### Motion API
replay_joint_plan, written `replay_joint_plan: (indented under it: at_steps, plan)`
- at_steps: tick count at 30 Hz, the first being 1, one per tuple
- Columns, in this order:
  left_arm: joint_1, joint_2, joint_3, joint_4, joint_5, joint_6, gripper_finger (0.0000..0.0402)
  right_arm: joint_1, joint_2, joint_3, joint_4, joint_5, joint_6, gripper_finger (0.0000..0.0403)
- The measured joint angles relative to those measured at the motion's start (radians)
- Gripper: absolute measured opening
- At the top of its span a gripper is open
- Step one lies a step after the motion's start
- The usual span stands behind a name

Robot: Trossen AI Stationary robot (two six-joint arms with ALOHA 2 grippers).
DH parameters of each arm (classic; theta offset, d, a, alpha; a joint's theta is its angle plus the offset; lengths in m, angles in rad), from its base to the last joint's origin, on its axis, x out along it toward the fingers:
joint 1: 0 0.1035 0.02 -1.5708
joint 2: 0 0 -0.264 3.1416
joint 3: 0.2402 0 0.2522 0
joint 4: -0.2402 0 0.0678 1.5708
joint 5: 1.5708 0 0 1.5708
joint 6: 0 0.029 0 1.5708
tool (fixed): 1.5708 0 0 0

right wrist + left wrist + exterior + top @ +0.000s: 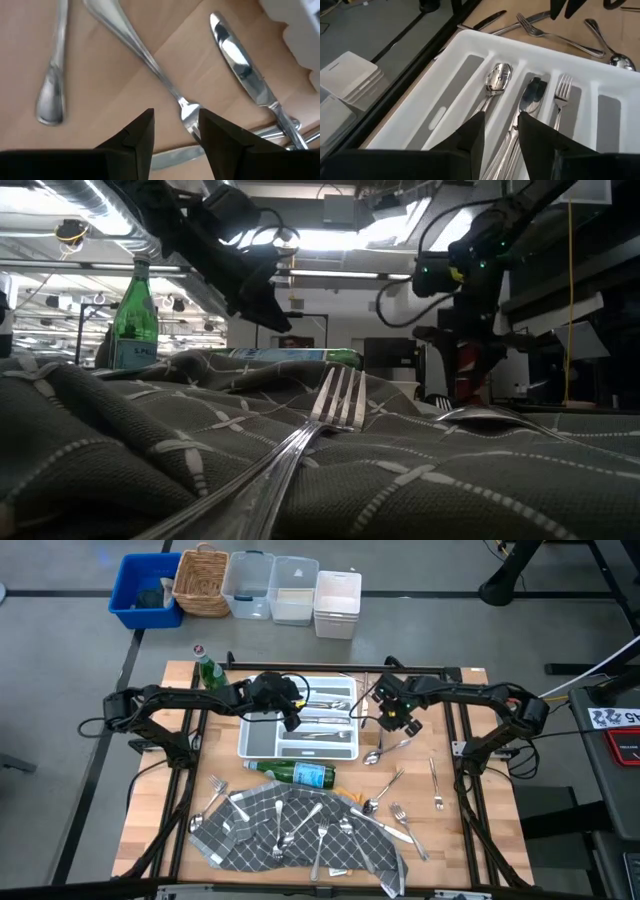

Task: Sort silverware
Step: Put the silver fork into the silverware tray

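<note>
From the overhead camera I have my left gripper over the white cutlery tray at the centre of the frame, near the tray's upper middle. Its wrist camera shows the two dark fingers spread apart with nothing between them, hanging above the compartments. Below them a spoon lies bowl-up in one slot, table knives in the next slot over, and a fork in the slot beyond that.

My right gripper sits just right of the tray, above bare wood of the table. In its wrist view the fingers are parted and empty, straddling the neck of a fork that lies flat on the wood; a table knife lies to the upper right of that frame and a spoon handle to the left.

The rest of the silverware is scattered: several forks and spoons on the grey checked cloth at lower centre, a fork alone at right, and a spoon beside the tray's lower right corner. A green bottle lies on its side between tray and cloth; another green bottle stands upright at the table's upper left. The table-level camera shows a fork resting on the cloth in the foreground
</note>
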Motion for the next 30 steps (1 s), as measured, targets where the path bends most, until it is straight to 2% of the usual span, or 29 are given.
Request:
replay_joint_plan:
  at_steps: [8, 24, 30]
  plan:
    - [0.0, 0.0, 0.0, 0.001, 0.0, -0.042, 0.01, 0.0, 0.009, -0.025, 0.079, 0.013, -0.048, 0.0156]
    - [0.0, 0.0, 0.0, 0.001, 0.0, -0.073, 0.01, 0.0, 0.156, -0.02, 0.117, 0.013, -0.049, 0.0154]
    - [0.0, 0.0, 0.0, 0.0, 0.0, -0.073, 0.01, 0.0, 0.162, -0.021, 0.1, 0.012, -0.047, 0.0104]
